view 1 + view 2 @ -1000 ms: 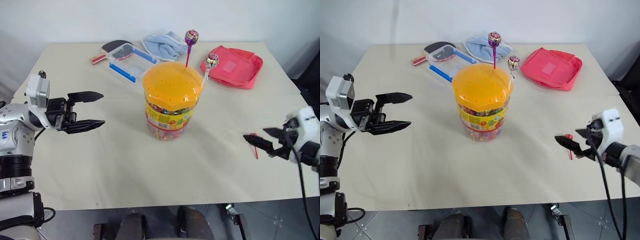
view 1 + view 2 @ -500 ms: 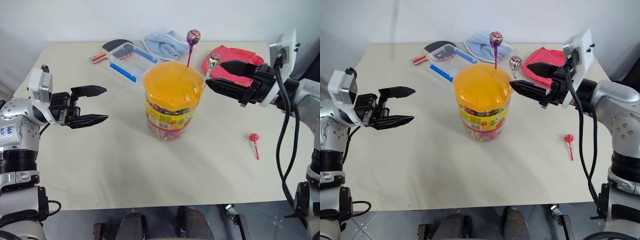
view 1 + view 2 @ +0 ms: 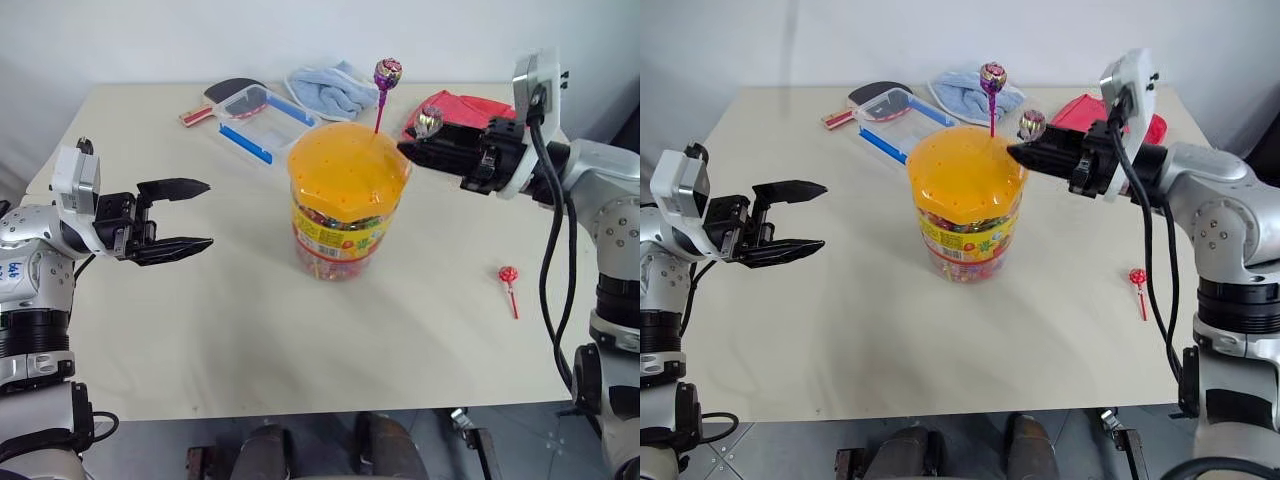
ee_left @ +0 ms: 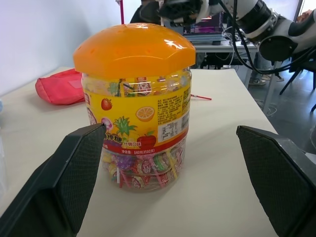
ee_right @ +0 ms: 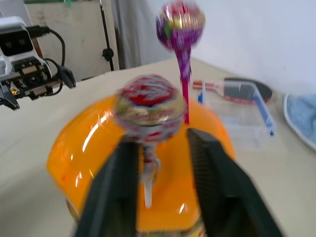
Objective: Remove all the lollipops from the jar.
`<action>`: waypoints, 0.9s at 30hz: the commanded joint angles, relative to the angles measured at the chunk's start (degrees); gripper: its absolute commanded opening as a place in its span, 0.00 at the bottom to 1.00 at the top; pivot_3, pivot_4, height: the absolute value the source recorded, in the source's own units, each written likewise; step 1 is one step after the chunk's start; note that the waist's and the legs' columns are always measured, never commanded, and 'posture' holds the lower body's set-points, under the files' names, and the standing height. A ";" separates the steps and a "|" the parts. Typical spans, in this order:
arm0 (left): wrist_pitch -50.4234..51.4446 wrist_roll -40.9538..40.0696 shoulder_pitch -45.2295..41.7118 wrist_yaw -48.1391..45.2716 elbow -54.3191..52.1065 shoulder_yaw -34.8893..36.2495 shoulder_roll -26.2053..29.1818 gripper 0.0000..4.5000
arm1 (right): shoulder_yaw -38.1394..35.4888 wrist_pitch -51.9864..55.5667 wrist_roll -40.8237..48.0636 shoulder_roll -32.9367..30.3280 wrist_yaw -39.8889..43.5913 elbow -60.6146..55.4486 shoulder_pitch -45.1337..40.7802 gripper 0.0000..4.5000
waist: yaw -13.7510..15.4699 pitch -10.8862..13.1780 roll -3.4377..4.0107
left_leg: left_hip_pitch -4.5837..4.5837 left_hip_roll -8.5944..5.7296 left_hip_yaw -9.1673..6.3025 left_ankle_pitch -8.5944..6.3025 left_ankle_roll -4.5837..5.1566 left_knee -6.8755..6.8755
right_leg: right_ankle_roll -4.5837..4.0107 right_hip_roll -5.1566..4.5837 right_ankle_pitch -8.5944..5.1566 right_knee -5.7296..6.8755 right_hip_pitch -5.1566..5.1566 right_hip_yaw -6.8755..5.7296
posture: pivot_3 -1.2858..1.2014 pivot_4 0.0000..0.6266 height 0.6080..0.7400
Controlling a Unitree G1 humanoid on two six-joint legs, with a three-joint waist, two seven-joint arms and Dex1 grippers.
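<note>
Left eye view: bat (image 3: 213,101), box (image 3: 259,121), towel (image 3: 326,88), pouch (image 3: 480,112).

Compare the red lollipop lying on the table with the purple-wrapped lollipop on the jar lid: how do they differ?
The red lollipop lies flat on the cream table, near the right edge; the purple-wrapped lollipop stands upright in the orange-lidded clear jar. The red one's stick is red, the purple one's purple. Both are small round wrapped candies on thin sticks.

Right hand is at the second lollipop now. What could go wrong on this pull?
1. In the right wrist view the right hand brackets the silvery-pink lollipop on its stick, not visibly clamped; it may slip.
2. The purple lollipop stands close and could get knocked.
3. The left hand is off the jar; it might lift or tip.
</note>
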 commanded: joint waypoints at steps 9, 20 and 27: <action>-1.13 -0.70 -2.03 -3.62 0.38 1.11 0.82 1.00 | -4.11 -2.69 -2.33 -1.92 -1.64 1.95 -9.16 0.01 | 0.02 0.00 0.01 | -0.01 0.00 0.02 0.00 -0.01 0.00 | 0.00 0.00 0.00 0.02 -0.04 0.01 | 0.52 0.24 1.00; -1.95 -0.69 -2.96 -4.23 1.87 0.42 -0.04 1.00 | -10.44 8.96 -8.13 -11.88 -14.76 2.61 1.30 0.01 | 0.07 -0.01 -0.02 | -0.05 0.01 0.02 -0.01 -0.01 0.00 | 0.00 0.00 0.00 0.00 -0.05 0.01 | 0.52 0.24 1.00; -2.31 -0.79 -2.60 -4.04 1.81 0.41 -0.24 1.00 | -8.62 17.47 -11.22 -5.37 -23.88 -0.05 17.03 0.01 | -0.16 0.02 0.04 | -0.04 0.03 0.13 0.00 -0.02 -0.03 | 0.01 0.00 0.01 0.05 -0.12 0.05 | 0.52 0.24 1.00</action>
